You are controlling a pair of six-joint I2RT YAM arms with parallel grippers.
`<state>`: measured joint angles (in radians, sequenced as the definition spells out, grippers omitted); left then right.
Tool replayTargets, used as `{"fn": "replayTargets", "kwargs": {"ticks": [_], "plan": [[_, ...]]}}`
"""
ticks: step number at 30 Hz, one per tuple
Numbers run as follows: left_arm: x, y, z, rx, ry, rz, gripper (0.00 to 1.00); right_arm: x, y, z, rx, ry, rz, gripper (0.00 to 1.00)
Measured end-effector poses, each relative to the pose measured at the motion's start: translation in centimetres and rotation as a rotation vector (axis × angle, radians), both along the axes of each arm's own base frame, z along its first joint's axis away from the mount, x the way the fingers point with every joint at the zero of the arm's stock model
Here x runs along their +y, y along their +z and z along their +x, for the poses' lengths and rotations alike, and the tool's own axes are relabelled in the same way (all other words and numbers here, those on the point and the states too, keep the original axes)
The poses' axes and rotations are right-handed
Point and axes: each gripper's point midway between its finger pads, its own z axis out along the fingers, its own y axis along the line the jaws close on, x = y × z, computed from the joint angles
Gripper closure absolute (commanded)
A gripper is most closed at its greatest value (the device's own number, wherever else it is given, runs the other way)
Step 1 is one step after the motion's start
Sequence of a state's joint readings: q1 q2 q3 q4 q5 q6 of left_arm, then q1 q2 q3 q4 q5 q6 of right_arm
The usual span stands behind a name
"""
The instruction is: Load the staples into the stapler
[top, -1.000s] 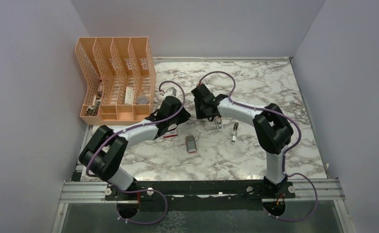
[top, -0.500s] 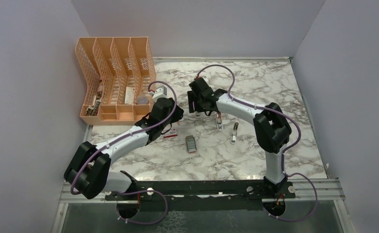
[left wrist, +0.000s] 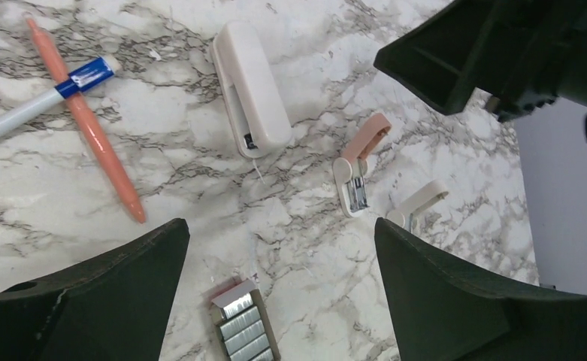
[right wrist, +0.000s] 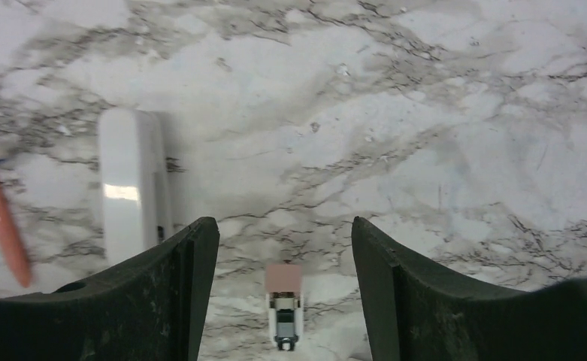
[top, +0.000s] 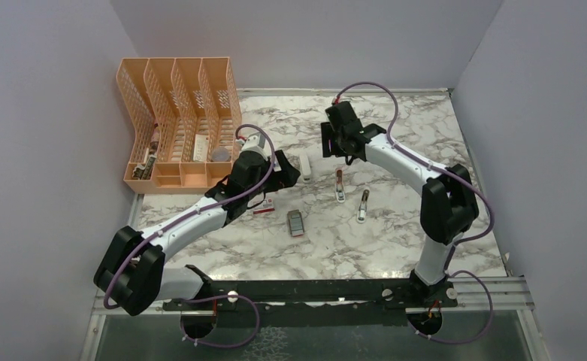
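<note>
The white stapler (top: 304, 165) lies flat and closed on the marble table, between my two grippers and touched by neither. It also shows in the wrist views as stapler (left wrist: 250, 89) and stapler (right wrist: 131, 188). The grey staples (top: 296, 222) sit in an open tray nearer the arms, staples (left wrist: 243, 333). Beside it lies the red-and-white box (top: 264, 207). My left gripper (top: 288, 170) stands open just left of the stapler, left gripper (left wrist: 279, 233) empty. My right gripper (top: 337, 147) is open and empty behind and to the right, right gripper (right wrist: 282, 226).
An orange file organizer (top: 181, 135) stands at the back left. An orange pen (left wrist: 87, 128) crosses a white, blue-banded pen (left wrist: 46, 101) left of the stapler. A small pink-topped piece (top: 339, 184), (right wrist: 284, 304) and a small white piece (top: 363, 204) lie right of centre. Walls enclose the table.
Both grippers opened and drew apart. The stapler, hidden between them before, now lies free on the table. The right gripper moved back and right; the left gripper mainly rose.
</note>
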<state>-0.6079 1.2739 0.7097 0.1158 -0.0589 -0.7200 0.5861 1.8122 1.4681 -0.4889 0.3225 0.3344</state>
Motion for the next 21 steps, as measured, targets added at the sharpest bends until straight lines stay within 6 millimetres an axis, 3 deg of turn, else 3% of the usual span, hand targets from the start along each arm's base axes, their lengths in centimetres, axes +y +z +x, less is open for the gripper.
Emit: {"fn": "replayTargets", "kwargs": {"ticks": [4, 8, 18, 21], "plan": [[-0.8, -0.1, -0.7, 0.015, -0.056, -0.016, 0.09, -2.2, -2.5, 0.2, 0.075, 0.001, -0.058, 0.38], [-1.7, -0.6, -1.2, 0.039, -0.108, -0.034, 0.17, -1.7, -3.4, -0.3, 0.106, 0.044, -0.071, 0.49], [-3.4, -2.4, -1.7, 0.099, -0.181, -0.066, 0.28, -1.7, -6.0, -1.6, 0.198, 0.076, -0.1, 0.52], [-3.9, -3.0, -1.8, 0.116, -0.197, -0.074, 0.34, -1.7, -6.1, -1.7, 0.205, 0.079, -0.099, 0.62]]}}
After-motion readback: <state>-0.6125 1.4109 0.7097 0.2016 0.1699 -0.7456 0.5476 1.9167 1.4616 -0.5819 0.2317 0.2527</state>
